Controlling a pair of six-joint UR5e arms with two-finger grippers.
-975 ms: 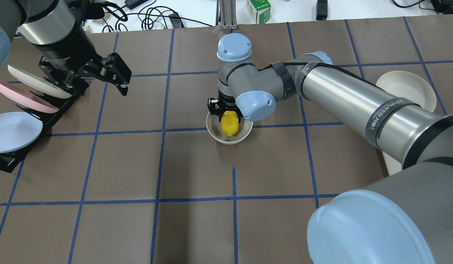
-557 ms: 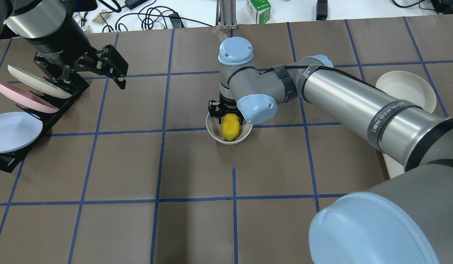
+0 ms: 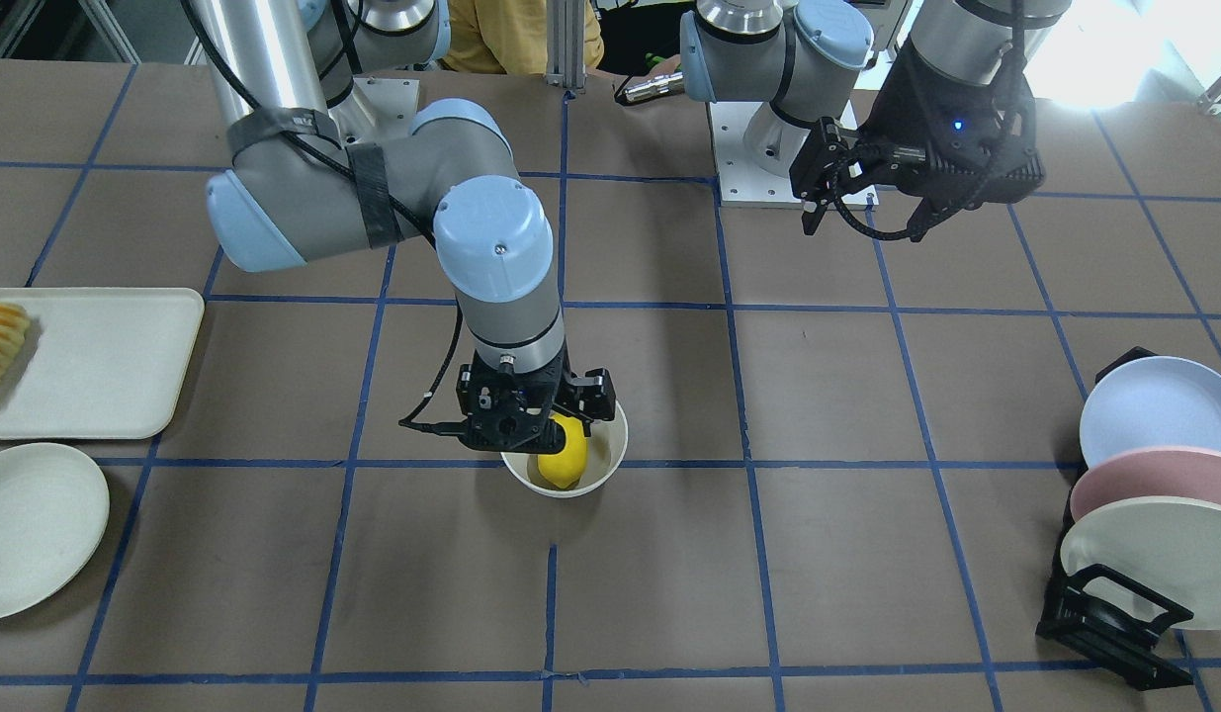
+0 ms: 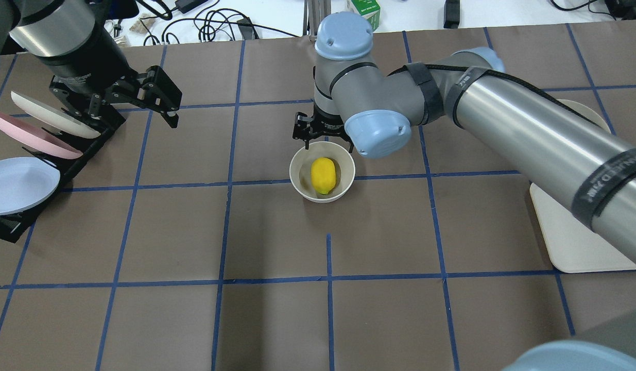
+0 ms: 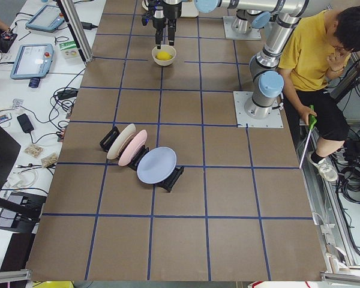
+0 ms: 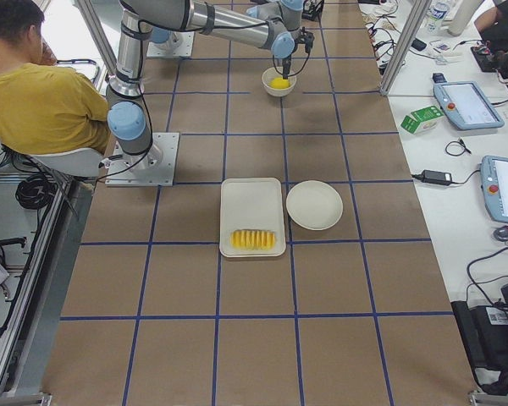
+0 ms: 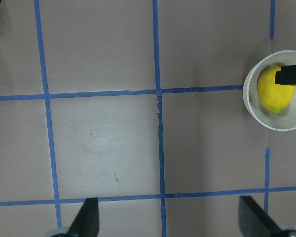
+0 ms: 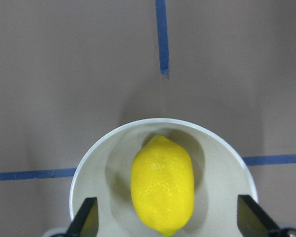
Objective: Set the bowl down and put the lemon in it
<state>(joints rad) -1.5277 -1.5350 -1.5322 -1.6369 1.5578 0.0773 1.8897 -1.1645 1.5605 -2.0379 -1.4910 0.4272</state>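
Right gripper [image 4: 328, 145] has let go and lifted, its fingers spread wide as it hangs just above the far rim of the bowl [image 4: 298, 178]. The lemon [image 4: 323, 175] lies alone inside the bowl, nothing touching it! Left gripper [image 7: 167, 202] waits well off near the plate rack [image 4: 75, 159], fingers apart too. Task looks done; only the retreat remains.

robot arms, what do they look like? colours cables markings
The right arm and left arm are silver-grey tubes with pale blue round joint caps. A black cable runs along the right arm under black straps, and a black band there carries white lettering. The right gripper and left gripper are black and two-fingered.
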